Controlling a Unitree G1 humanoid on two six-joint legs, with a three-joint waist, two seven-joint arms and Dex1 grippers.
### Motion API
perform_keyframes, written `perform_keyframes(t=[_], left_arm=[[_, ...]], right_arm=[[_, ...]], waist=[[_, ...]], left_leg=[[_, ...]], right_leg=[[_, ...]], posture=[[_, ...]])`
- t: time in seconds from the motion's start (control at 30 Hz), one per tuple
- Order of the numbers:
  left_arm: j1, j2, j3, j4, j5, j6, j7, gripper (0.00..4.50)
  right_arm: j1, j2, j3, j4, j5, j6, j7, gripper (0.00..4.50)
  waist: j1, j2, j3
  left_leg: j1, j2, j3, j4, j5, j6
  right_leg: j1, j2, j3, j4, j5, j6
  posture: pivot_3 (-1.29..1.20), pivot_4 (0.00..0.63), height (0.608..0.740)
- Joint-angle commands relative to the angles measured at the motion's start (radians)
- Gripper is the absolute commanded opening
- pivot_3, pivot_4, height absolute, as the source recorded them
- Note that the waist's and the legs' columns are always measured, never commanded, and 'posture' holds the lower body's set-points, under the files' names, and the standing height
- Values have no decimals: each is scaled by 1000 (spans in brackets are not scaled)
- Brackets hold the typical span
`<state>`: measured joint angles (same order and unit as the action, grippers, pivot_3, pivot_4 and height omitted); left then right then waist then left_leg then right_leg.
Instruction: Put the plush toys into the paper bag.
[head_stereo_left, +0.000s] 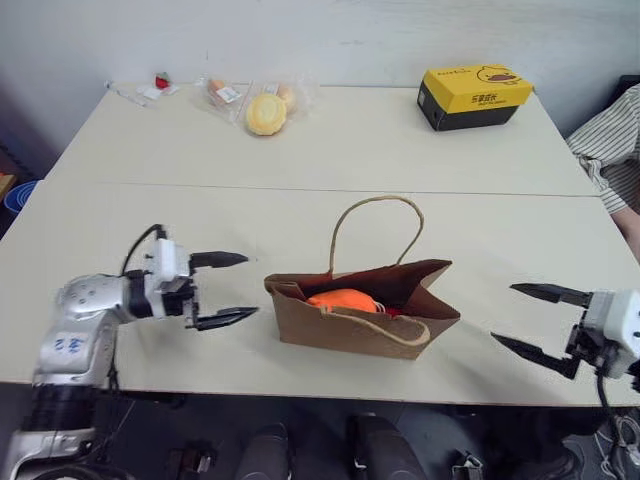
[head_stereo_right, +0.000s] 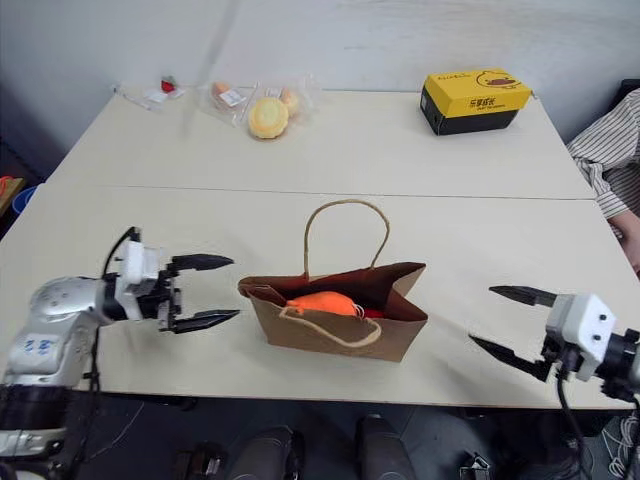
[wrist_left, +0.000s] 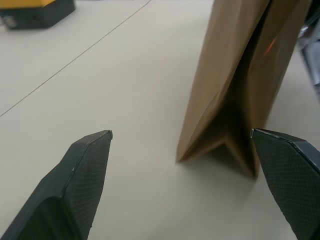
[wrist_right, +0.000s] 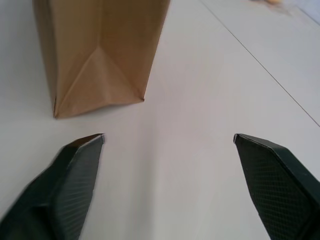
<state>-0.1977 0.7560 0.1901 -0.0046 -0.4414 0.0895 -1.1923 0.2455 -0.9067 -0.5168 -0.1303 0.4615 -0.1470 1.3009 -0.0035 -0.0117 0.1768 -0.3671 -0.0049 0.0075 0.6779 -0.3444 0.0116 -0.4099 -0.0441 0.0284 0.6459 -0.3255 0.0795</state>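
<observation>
The brown paper bag (head_stereo_left: 350, 325) stands open near the table's front edge, one twine handle upright and the other drooping over its front. Inside it lies the orange plush toy (head_stereo_left: 342, 299), with a bit of red plush (head_stereo_left: 392, 312) beside it. My left gripper (head_stereo_left: 238, 288) hovers open just left of the bag, fingers pointing at its side, holding nothing. In the left wrist view the bag's folded end (wrist_left: 235, 100) is close ahead. My right gripper (head_stereo_left: 525, 316) is open to the right of the bag, apart from it, empty; the bag's end (wrist_right: 100, 55) shows in the right wrist view.
A yellow and black box (head_stereo_left: 473, 96) sits at the back right. A wrapped yellow bun (head_stereo_left: 266, 113) and small packets (head_stereo_left: 160, 85) lie at the back left. A person's striped sleeve (head_stereo_left: 608, 145) is at the right edge. A seam crosses the table (head_stereo_left: 300, 210).
</observation>
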Motion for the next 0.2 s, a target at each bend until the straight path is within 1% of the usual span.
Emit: perform_keyframes(t=[0.03,0.2], left_arm=[[70,41,93,-57,0,-18,33,4500],[192,78,178,-78,28,-67,57,4500]], right_arm=[[-9,-40,-38,58,17,-72,90,4442],[-91,-66,-15,136,28,-67,110,4442]], waist=[[0,0,0],[-1,0,0]], left_leg=[[0,0,0,-1,0,0],[0,0,0,-1,0,1]], right_leg=[[0,0,0,-1,0,0],[0,-1,0,-1,0,0]], posture=[[0,150,740],[0,150,740]])
